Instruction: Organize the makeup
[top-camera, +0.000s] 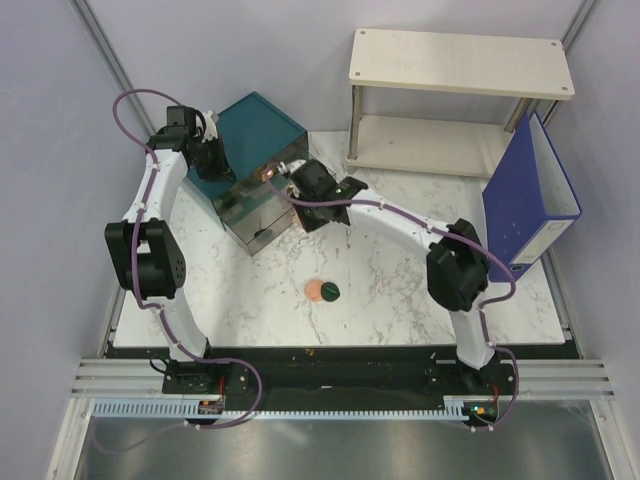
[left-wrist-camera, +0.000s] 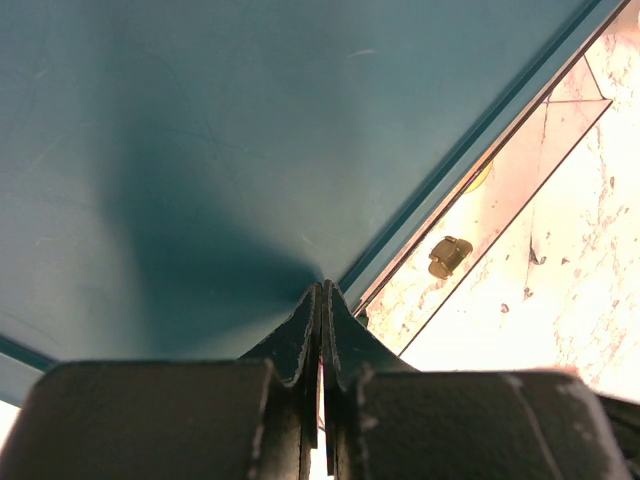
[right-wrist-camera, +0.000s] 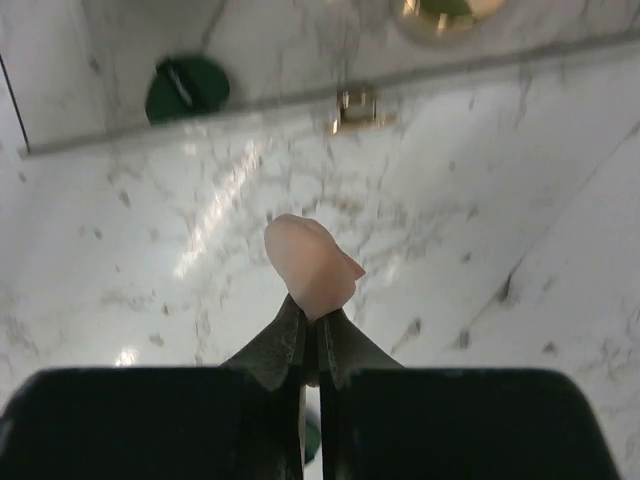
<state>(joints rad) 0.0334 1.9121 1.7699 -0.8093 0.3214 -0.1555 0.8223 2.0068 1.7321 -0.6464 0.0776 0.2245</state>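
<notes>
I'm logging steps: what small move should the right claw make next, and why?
Probably ease forward toward the clear plastic drawer: the right claw is shut on a peach-pink round disc, and a dark green round compact lies inside.

Matt peach-pink disc (right-wrist-camera: 310, 265), perhaps plastic

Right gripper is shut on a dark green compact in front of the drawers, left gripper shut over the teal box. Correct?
Not the compact. The right wrist view shows the right gripper shut on a peach-pink disc; a dark green compact lies in the clear drawer beyond. The rest holds: left gripper shut over the teal box.
</notes>
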